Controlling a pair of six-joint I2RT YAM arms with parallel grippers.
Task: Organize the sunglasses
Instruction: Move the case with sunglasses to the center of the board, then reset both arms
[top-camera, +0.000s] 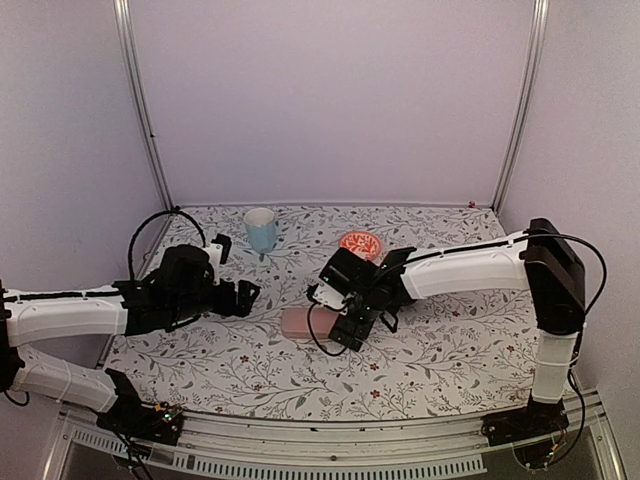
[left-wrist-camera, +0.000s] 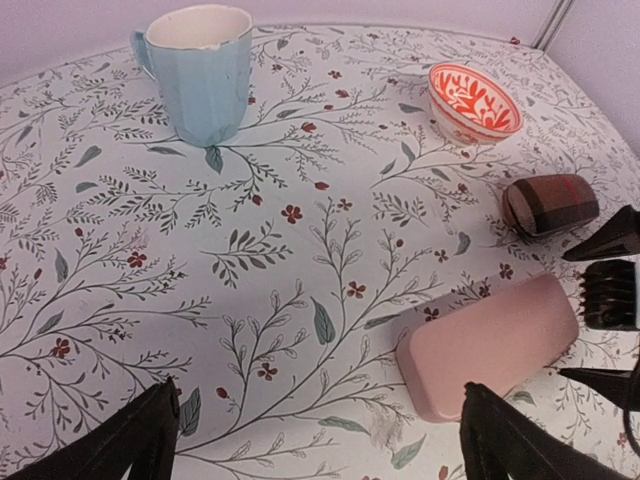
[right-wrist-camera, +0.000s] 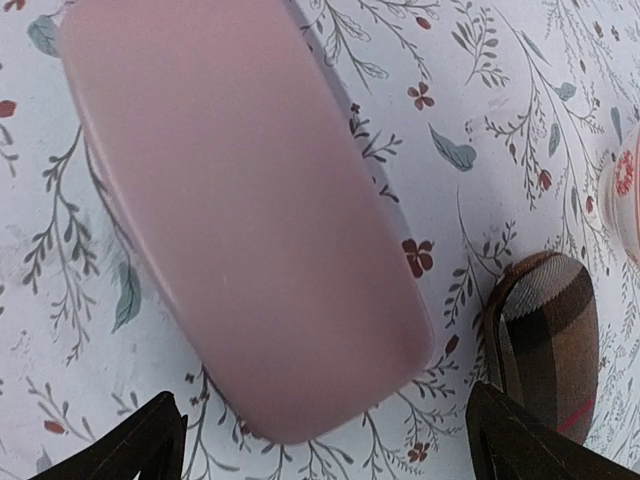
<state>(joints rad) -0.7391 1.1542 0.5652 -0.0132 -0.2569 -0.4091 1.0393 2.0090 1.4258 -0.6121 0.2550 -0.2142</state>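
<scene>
No sunglasses show in any view. A closed pink case (top-camera: 298, 322) lies mid-table; it also shows in the left wrist view (left-wrist-camera: 490, 345) and fills the right wrist view (right-wrist-camera: 240, 200). A closed brown plaid case (left-wrist-camera: 550, 203) lies just beyond it, and it shows in the right wrist view (right-wrist-camera: 545, 340). My right gripper (right-wrist-camera: 325, 455) is open and empty, hovering just over the pink case's near end (top-camera: 345, 335). My left gripper (left-wrist-camera: 320, 455) is open and empty, above bare cloth left of the pink case (top-camera: 250, 293).
A light blue mug (top-camera: 261, 229) (left-wrist-camera: 200, 70) stands at the back. A red patterned bowl (top-camera: 360, 244) (left-wrist-camera: 473, 100) sits behind the cases. The floral tablecloth (top-camera: 200, 360) covers the table; white walls enclose three sides.
</scene>
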